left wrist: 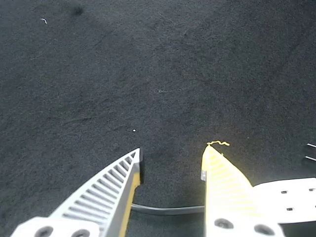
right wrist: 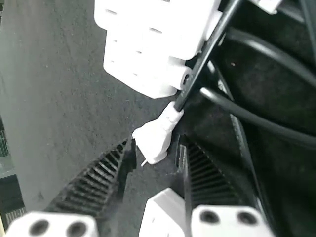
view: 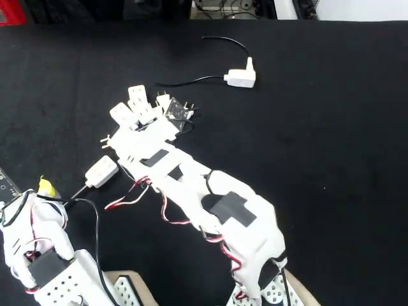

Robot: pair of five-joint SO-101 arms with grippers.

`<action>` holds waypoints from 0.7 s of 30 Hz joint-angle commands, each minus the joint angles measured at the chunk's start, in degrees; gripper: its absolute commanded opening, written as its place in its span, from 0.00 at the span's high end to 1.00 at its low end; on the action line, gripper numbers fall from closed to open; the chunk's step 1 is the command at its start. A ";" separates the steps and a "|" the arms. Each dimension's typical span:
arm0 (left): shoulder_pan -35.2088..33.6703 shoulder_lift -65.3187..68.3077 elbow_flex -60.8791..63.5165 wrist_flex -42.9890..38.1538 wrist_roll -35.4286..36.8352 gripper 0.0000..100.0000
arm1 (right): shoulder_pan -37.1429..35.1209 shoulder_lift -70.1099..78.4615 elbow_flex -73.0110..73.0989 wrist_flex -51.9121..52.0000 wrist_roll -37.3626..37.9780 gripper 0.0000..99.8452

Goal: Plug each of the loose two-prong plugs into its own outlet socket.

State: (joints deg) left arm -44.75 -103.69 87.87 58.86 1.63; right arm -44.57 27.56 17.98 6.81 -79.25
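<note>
The right claw [right wrist: 156, 148] is standing open, straddling the small white two-prong plug [right wrist: 152, 137], which is lying on the black counter [right wrist: 59, 98] just beside the white plastic outlet block [right wrist: 148, 54].

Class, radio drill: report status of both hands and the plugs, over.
Left hand open, over bare mat. Right hand open, straddling a white plug beside the socket blocks. Black cables crowd it.
</note>
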 commanded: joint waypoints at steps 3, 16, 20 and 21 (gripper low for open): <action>-0.31 -0.44 -0.31 -1.32 0.35 0.79 | -0.26 2.86 -11.03 10.02 0.53 0.86; -0.31 -0.44 -0.31 -1.32 0.35 0.79 | -0.35 8.31 -20.70 20.48 0.88 0.98; -0.31 -0.44 -0.31 -1.32 0.35 0.79 | -0.35 8.31 -20.44 20.48 0.97 0.93; -0.31 -0.44 -0.31 -1.32 0.35 0.79 | -0.35 8.31 -20.44 20.48 0.97 0.90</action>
State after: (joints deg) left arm -44.75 -103.69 87.87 58.86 1.63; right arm -44.48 36.09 -0.22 26.95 -78.90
